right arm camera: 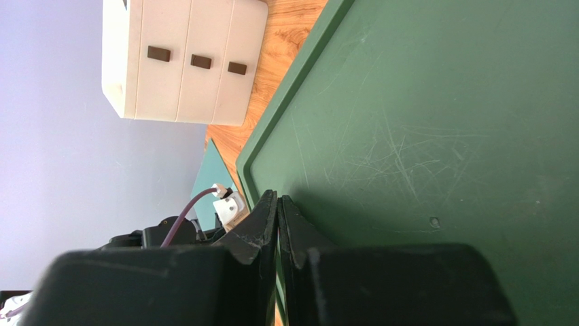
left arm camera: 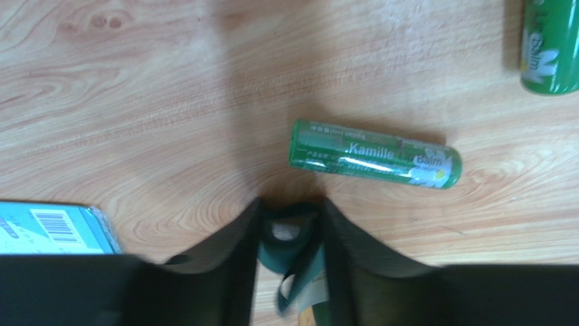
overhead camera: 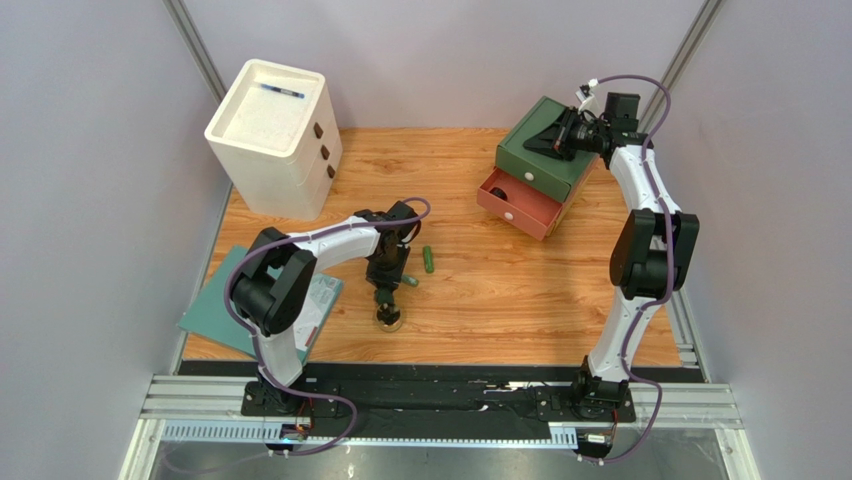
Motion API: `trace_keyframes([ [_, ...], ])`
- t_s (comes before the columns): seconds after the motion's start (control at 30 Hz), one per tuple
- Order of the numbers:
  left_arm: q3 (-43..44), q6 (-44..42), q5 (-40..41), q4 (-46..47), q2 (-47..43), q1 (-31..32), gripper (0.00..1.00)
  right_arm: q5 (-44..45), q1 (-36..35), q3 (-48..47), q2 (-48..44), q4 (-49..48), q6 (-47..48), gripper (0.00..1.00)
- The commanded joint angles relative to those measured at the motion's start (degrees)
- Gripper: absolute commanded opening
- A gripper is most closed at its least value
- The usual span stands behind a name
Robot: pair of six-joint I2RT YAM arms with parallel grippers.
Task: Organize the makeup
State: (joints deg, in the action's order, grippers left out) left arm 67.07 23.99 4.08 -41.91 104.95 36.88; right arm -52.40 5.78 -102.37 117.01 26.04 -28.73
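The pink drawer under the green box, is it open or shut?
Open. The pink drawer sticks out from beneath the green box, its inside exposed to the top camera.

In the left wrist view the fingers [left arm camera: 234, 258] cover most of a dark green thing between them. A green tube [left arm camera: 549, 47] is cut by the top right corner, and a blue box [left arm camera: 51, 227] runs off the left edge. From above, the dark thing [overhead camera: 498, 193] in the pink drawer [overhead camera: 525, 205] is too small to tell.
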Motion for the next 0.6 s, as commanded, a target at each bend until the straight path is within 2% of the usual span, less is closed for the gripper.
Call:
trace_keyframes([
  [0.0, -3.9, 0.2, -2.1, 1.5, 2.5, -0.1, 0.33, 11.4, -0.2, 7.0, 10.9, 11.8, 5.4, 0.09],
  [0.03, -3.8, 0.1, -2.4, 1.6, 2.4, -0.1, 0.22, 11.4, -0.2, 6.9, 10.9, 11.8, 5.4, 0.09],
  [0.1, -3.4, -0.4, -2.7, 1.6, 2.2, -0.1, 0.12, 11.5, -0.2, 6.9, 10.9, 11.8, 5.4, 0.09],
  [0.13, -3.3, -0.8, -2.8, 1.5, 2.1, -0.1, 0.00, 11.4, -0.2, 6.9, 11.0, 11.8, 5.4, 0.09],
  [0.33, -0.4, -1.5, -0.1, -0.4, 0.2, -0.1, 0.00, 11.4, -0.2, 7.0, 11.0, 11.8, 5.4, 0.09],
  [0.57, 12.1, -4.3, 5.1, -7.0, -4.3, -0.1, 0.00, 11.4, -0.2, 6.8, 10.8, 11.8, 5.3, 0.09],
])
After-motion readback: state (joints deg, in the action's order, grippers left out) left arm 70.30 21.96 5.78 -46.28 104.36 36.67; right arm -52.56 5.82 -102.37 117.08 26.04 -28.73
